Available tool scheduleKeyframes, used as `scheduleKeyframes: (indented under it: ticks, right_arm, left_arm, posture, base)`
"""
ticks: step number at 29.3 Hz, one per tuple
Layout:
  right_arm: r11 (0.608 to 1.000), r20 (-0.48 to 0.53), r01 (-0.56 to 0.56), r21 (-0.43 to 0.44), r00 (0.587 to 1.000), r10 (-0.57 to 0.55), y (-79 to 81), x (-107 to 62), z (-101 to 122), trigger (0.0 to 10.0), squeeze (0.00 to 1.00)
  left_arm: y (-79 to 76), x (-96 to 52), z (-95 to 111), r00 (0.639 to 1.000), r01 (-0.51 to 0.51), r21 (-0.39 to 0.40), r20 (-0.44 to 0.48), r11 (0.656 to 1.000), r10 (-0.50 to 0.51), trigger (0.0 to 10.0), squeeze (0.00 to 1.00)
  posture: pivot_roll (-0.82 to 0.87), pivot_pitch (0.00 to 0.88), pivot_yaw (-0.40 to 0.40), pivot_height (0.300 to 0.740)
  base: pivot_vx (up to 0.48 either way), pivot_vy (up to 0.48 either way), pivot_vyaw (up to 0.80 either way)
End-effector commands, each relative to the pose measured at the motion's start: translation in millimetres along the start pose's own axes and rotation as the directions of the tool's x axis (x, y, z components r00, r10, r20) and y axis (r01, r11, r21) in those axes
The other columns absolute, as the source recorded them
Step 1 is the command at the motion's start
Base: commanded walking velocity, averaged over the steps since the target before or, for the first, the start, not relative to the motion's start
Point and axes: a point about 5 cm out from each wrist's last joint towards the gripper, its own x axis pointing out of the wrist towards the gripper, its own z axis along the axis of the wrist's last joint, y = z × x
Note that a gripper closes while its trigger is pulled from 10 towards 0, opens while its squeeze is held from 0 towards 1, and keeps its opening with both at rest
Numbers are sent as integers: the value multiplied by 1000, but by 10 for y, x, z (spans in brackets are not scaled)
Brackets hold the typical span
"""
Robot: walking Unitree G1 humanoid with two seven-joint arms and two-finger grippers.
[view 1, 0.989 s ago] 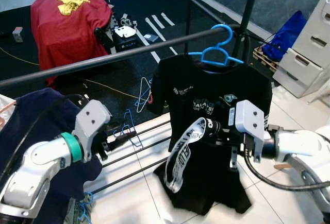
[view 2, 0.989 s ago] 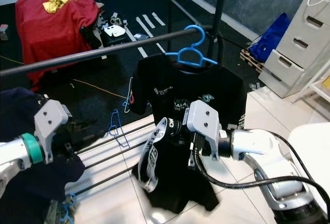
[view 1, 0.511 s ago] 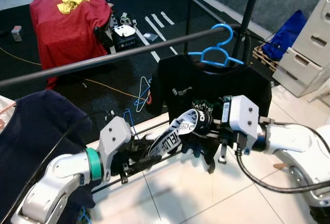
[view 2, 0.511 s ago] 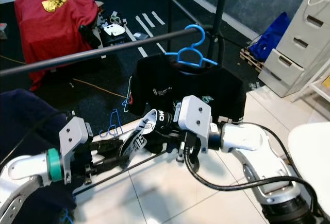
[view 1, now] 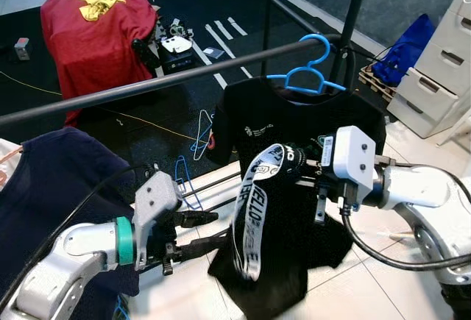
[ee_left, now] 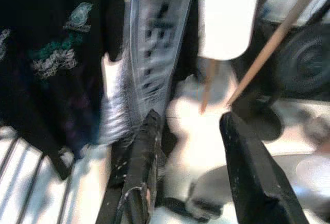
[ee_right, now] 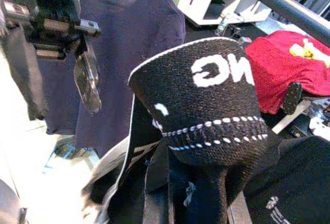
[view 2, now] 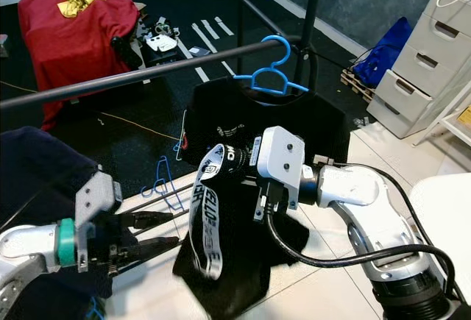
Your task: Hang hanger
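Hanger: blue hanger (view 1: 309, 73) hooked over the dark rail (view 1: 169, 77), near the rail's right end, beside the black upright pole (view 1: 352, 22).
Garment on hanger: black T-shirt (view 1: 294, 187) with pale chest print, hanging from the hanger down toward the floor.
Shorts: separate black pair with white lettering (view 1: 257, 210) on the waistband, held by the right pincer and hanging in front of the T-shirt; the right wrist view shows the waistband draped across the fingertips.
Right pincer: right pincer (view 2: 239, 164) at the front of the T-shirt at chest height, holding the shorts by the waistband.
Left pincer: left pincer (view 1: 202, 232) released, its two fingers apart, pointing toward the lower edge of the T-shirt and the waistband, holding nothing; the left wrist view shows both black fingers (ee_left: 142, 167) spread, with the waistband just ahead.
Beside left arm: dark navy garment (view 1: 51, 187) hanging at the left.
Below the rail: low horizontal bars (view 1: 213, 184) with a spare blue wire hanger (view 1: 188, 180) leaning on them; white tiled floor (view 1: 368, 283) beneath.
Background: red cloth (view 1: 96, 26) draped over an object on the dark floor; white drawer unit (view 1: 434, 92) at right; blue bag (view 1: 408, 44) next to it.
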Motion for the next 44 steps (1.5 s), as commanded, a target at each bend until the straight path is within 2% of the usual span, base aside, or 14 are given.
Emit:
scheduleKeyframes:
  ticks: [1,3,4,7,8,9,12,13,18,25,30,34,41,44]
  right_arm:
    - [1000,29,-21,-19,999,22,17,54,43,0,0]
    - [1000,35,-19,-19,999,20,13,64,49,0,0]
    - [1000,46,-18,-19,999,19,7,79,69,0,0]
    - [1000,47,-18,-20,999,19,6,82,74,0,0]
    - [1000,49,-18,-20,999,19,4,81,79,0,0]
    - [1000,49,-18,-20,999,19,4,77,83,0,0]
    - [1000,49,-18,-20,999,19,4,77,83,0,0]
    - [1000,49,-19,-21,999,20,4,73,87,0,0]
    - [999,45,-25,-22,999,26,16,71,87,0,0]
    - [999,51,-35,-17,998,36,39,86,77,0,0]
    - [999,60,-37,-18,997,38,43,101,88,0,0]
    - [999,69,-41,-20,997,42,46,118,103,0,0]
    - [998,92,-64,-27,994,66,49,153,166,0,0]
    - [996,101,-86,-24,991,88,61,153,201,0,0]
  left_arm:
    - [-54,72,14,999,33,-2,10,999,-33,10000,0]
    - [-58,127,8,1000,27,11,10,1000,-27,10000,0]
    - [-17,301,-77,999,-33,59,-11,998,33,7843,0]
    - [-3,357,-109,998,-51,78,-19,996,53,7843,0]
    - [16,418,-137,997,-72,89,-30,993,75,3137,0]
    - [40,460,-151,995,-93,95,-33,991,96,1020,0]
    - [40,460,-151,995,-93,95,-33,991,96,1020,0]
    - [69,491,-166,992,-114,109,-42,987,119,10000,0]
    - [173,455,-167,983,-166,133,-57,977,175,10000,0]
    - [333,120,-128,969,-186,202,-127,961,214,10000,0]
    - [343,105,-131,967,-186,209,-131,960,216,10000,0]
    - [320,172,-141,971,-184,201,-117,962,210,10000,0]
    - [201,493,-207,981,-176,167,-56,970,188,10000,0]
    - [275,608,-251,961,-261,192,-37,946,273,10000,0]
  posture:
    - [-205,158,118,740]
    - [-206,157,118,740]
    - [-213,157,117,740]
    - [-215,158,117,740]
    - [-220,158,117,740]
    - [-221,158,119,740]
    - [-221,158,119,740]
    - [-221,158,121,740]
    - [-220,158,128,740]
    - [-201,157,133,740]
    - [-201,156,133,740]
    - [-209,153,131,740]
    - [-214,144,126,740]
    - [-219,139,122,740]
  base:
    - [0,0,0]
    - [0,0,0]
    - [0,0,0]
    - [0,0,0]
    - [0,0,0]
    - [0,0,0]
    - [0,0,0]
    - [0,0,0]
    - [0,0,0]
    - [0,0,0]
    - [0,0,0]
    - [0,0,0]
    - [0,0,0]
    - [0,0,0]
